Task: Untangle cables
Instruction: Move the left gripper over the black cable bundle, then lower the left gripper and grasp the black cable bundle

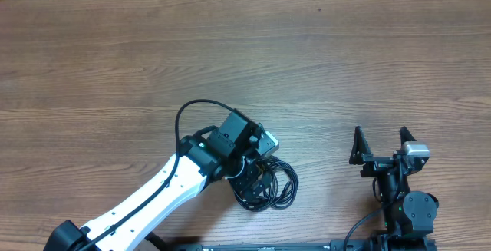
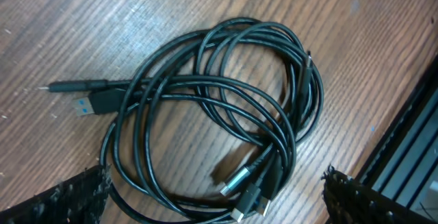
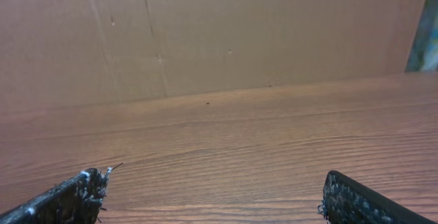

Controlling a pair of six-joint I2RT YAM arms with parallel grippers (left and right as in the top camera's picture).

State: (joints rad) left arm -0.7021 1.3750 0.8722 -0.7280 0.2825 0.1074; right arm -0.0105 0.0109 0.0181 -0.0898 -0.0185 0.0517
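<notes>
A tangled coil of thin black cables (image 1: 272, 186) lies on the wooden table near the front middle. In the left wrist view the cables (image 2: 212, 107) loop over each other, with a blue-tipped USB plug (image 2: 85, 104) at the left and several plugs (image 2: 250, 190) bunched at the bottom. My left gripper (image 2: 215, 196) is open, its fingers spread on either side of the coil's near part, just above it. In the overhead view it (image 1: 253, 176) partly covers the coil. My right gripper (image 1: 381, 145) is open and empty, off to the right, away from the cables.
The table's front edge with a black rail (image 2: 410, 155) runs close beside the coil. A brown cardboard wall (image 3: 219, 32) stands at the table's far side. A thick black arm wire (image 1: 188, 117) arcs behind the left wrist.
</notes>
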